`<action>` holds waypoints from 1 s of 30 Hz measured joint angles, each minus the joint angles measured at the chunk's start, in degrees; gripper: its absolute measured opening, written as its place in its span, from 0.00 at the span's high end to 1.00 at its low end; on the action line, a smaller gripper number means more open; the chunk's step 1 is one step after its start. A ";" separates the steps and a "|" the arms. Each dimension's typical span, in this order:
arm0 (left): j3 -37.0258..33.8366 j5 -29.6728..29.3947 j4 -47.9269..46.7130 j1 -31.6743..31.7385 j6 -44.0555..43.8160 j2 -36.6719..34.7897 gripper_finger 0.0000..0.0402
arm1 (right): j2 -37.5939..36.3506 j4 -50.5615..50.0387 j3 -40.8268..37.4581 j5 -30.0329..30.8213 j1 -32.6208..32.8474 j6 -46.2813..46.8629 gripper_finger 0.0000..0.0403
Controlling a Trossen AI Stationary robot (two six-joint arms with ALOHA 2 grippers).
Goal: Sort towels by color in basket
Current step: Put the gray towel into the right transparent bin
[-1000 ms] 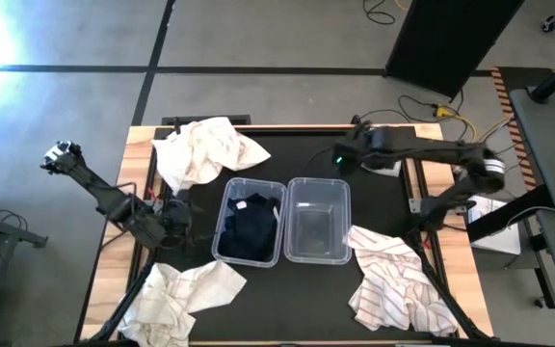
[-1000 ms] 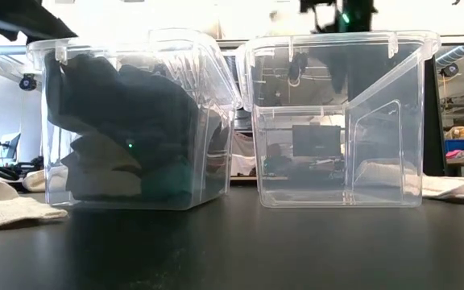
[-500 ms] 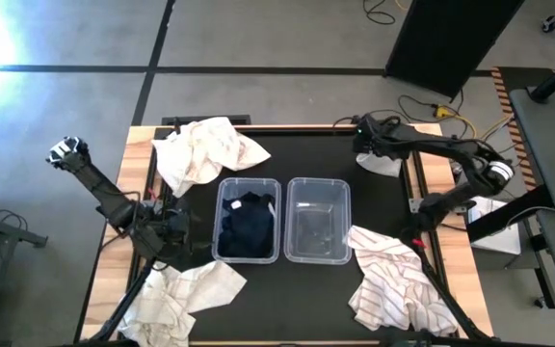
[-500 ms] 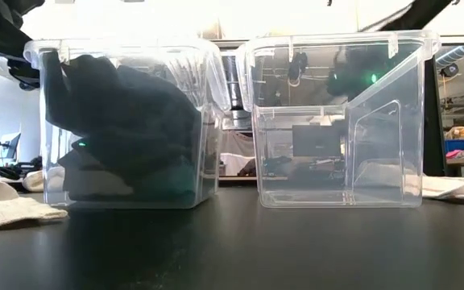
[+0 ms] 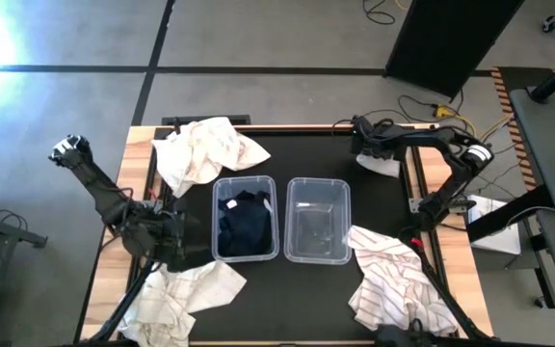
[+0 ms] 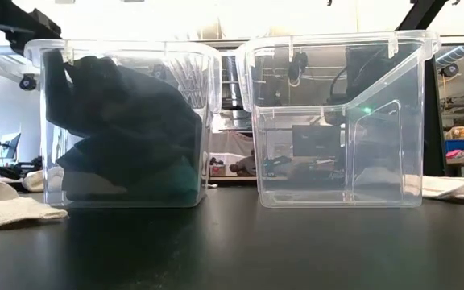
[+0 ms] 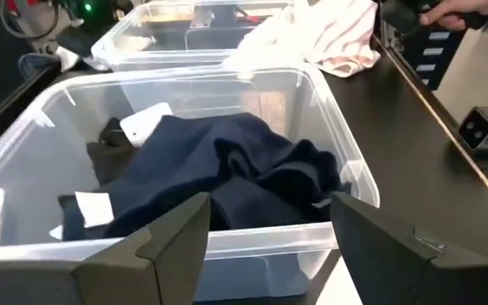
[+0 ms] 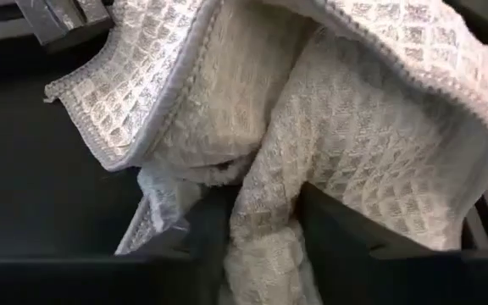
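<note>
At the counter's far right corner, the right end effector [image 8: 252, 233] is closing around a fold of the soft cream waffle-weave towel [image 8: 346, 152]. It looks light and limp, so pinching a bunched fold suits. The left end effector [image 7: 265, 229] is hanging open.

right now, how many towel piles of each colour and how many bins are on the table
cream or white towel piles: 3
striped towel: 1
dark towel pile, in the left bin: 1
clear bins: 2
total: 7
</note>
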 joint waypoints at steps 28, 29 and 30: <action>-18.51 -18.60 -0.46 -0.07 -25.78 -4.35 0.42 | -35.32 -0.86 16.73 5.96 51.25 -31.67 0.97; -19.31 -19.30 0.82 -0.07 -25.82 -4.42 0.42 | -34.54 -0.98 18.85 5.38 53.88 -33.57 0.97; -19.98 -20.00 2.08 -0.07 -25.83 -4.46 0.42 | -33.71 -1.55 21.01 4.08 56.43 -35.45 0.97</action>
